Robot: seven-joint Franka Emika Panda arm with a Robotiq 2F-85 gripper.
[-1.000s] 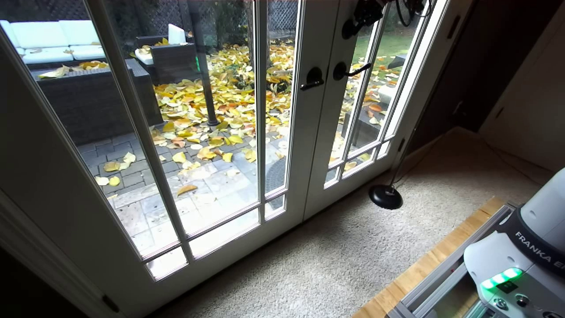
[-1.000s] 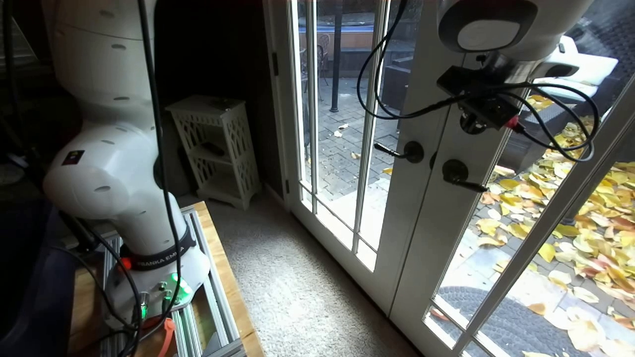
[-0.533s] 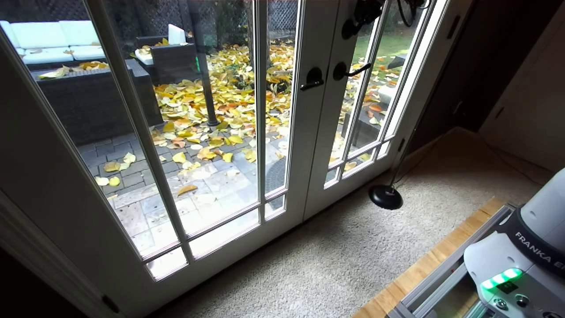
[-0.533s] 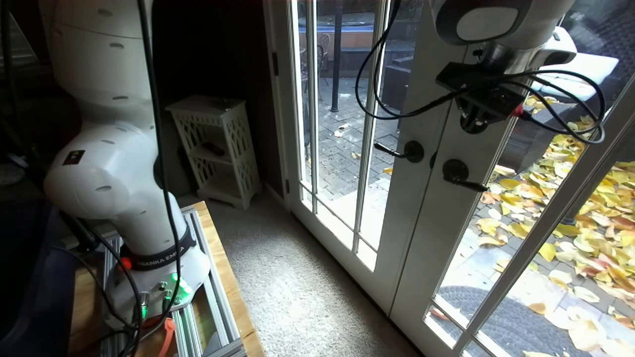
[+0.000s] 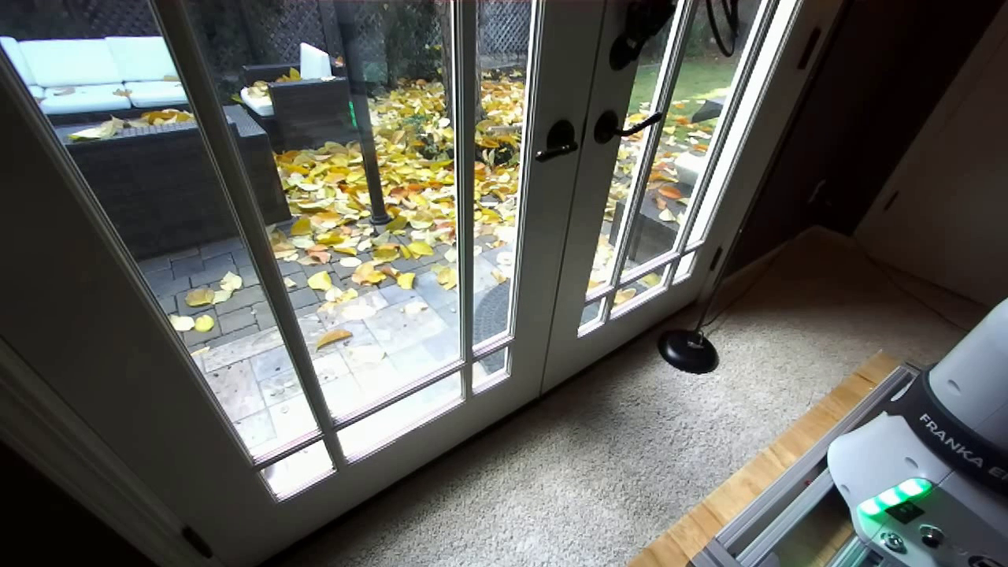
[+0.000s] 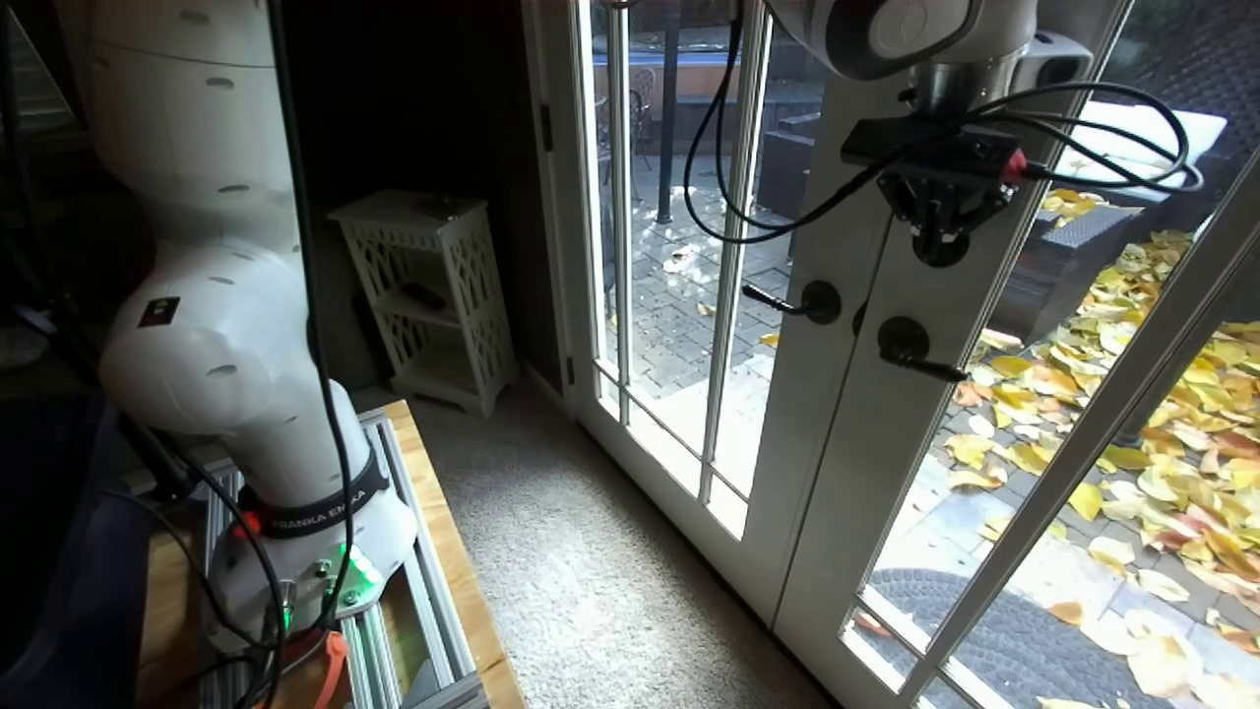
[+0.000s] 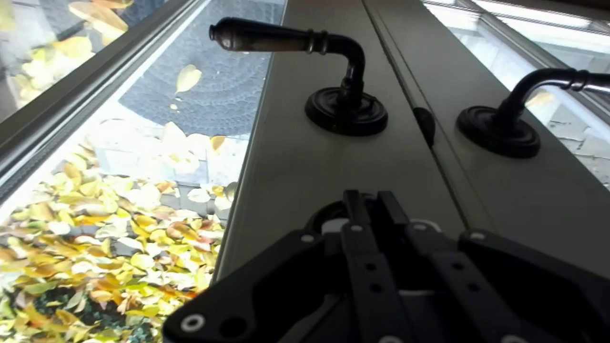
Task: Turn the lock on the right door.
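In an exterior view, lock [image 6: 941, 256] on right door [image 6: 866, 453] sits at 1 o'clock from lever [image 6: 901, 340]; second lever [image 6: 819, 301] at lock's 8. Gripper [image 7: 371, 196] partly blocks lock; jaws narrowly apart, cannot tell whether clamped. Carpet [image 6: 571, 551] below; shelf [image 6: 461, 307] at lock's 9.

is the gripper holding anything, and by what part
Cannot tell: the gripper is at the lock, but its fingers hide whether they pinch it.
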